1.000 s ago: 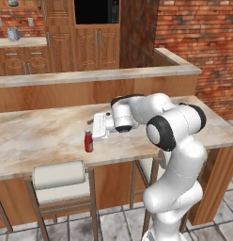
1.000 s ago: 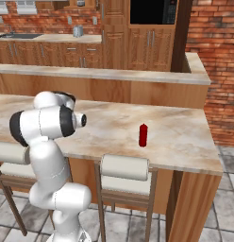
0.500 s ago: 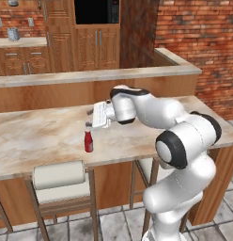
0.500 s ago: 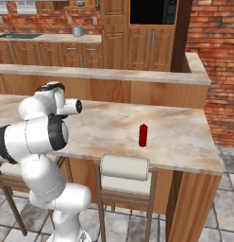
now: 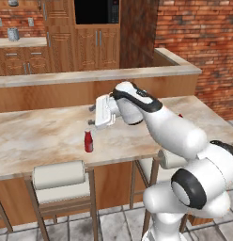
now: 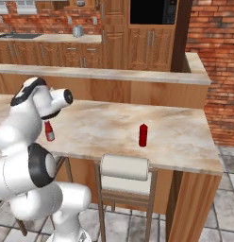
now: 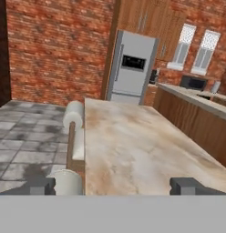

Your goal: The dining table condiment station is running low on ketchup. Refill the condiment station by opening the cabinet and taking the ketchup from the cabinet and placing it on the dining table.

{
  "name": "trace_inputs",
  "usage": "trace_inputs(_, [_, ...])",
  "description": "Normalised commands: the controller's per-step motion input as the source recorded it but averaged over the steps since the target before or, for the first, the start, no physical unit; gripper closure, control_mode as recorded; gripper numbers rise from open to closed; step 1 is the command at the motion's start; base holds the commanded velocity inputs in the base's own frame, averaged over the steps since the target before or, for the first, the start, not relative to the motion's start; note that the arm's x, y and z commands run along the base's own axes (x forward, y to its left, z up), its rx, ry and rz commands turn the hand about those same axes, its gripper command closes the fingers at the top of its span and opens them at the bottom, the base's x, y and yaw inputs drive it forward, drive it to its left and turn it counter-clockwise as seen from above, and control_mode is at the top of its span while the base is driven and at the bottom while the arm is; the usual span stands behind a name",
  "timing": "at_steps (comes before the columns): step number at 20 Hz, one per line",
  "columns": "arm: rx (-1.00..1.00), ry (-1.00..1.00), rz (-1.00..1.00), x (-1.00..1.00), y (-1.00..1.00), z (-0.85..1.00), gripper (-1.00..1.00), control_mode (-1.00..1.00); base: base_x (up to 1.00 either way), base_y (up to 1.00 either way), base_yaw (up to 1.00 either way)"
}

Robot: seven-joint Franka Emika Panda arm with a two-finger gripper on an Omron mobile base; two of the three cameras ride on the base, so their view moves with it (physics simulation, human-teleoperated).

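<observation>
Your arm (image 5: 165, 127) has swung up and back over the dining table (image 5: 43, 136) – the ketchup (image 5: 89, 141) stands alone on the marble near the front edge, so the drop-off looks done. Gripper (image 5: 93, 115) – fingers spread wide, nothing btwn them, clear above the bottle.

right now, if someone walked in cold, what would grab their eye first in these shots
Likely the big white arm reaching over the dining table, its gripper held just above the ketchup, which stands upright near the table's front edge. A second red bottle stands alone further along the same marble top. Along the gripper's line of sight, a silver fridge stands against the brick wall past the table's far end.
</observation>
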Motion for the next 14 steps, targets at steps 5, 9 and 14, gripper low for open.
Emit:
trace_inputs(5, [-0.15,-0.19,-0.16,-1.00,-0.06,0.16,-1.00,-1.00,0.00,0.00,0.00])
trace_inputs(9, [-0.14,-0.21,-0.24,-1.00,-0.12,0.21,-1.00,-1.00,0.00,0.00,0.00])
trace_inputs(14, [-0.14,-0.17,-0.26,-1.00,-0.17,0.41,-1.00,-1.00,0.00,0.00,0.00])
